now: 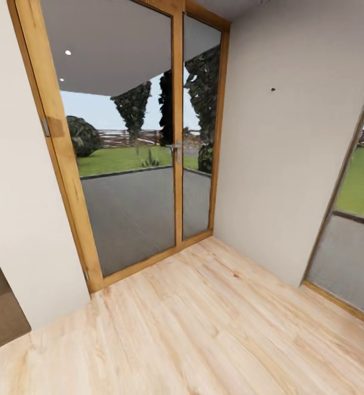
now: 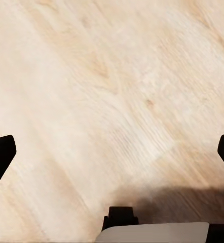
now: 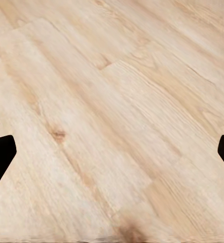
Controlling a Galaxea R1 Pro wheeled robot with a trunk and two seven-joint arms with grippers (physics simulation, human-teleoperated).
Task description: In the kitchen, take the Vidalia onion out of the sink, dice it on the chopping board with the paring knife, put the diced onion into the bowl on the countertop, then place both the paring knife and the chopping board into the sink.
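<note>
The head view looks into a room corner with a light wood floor (image 1: 214,329) of pale planks running diagonally, with darker grain streaks and small knots. Ahead stands a glazed door (image 1: 132,142) in a warm wooden frame, two panes wide, the narrower pane on the right with a metal handle (image 1: 175,147) at its edge. Through the glass lie a grey terrace, a strip of lawn, dark shrubs, a fence and pale sky under a roof overhang with small ceiling lights. An off-white wall (image 1: 275,142) meets the door on the right and runs to a second glazed opening (image 1: 352,230), also wood-framed, at the picture's right edge. Another pale wall (image 1: 17,181) fills the left side, and a dark brown surface (image 1: 0,312) shows low at the left edge; what it is cannot be told.

The left wrist view faces down onto the same planks, with a soft shadow over them. The left hand (image 2: 112,152) is open, its two dark fingertips (image 2: 0,154) far apart at the picture's edges, nothing between them. The right hand (image 3: 112,152) is likewise spread wide and empty, fingertips (image 3: 0,154) over bare floor.

Here the sink, onion, board, knife and bowl are out of view.
</note>
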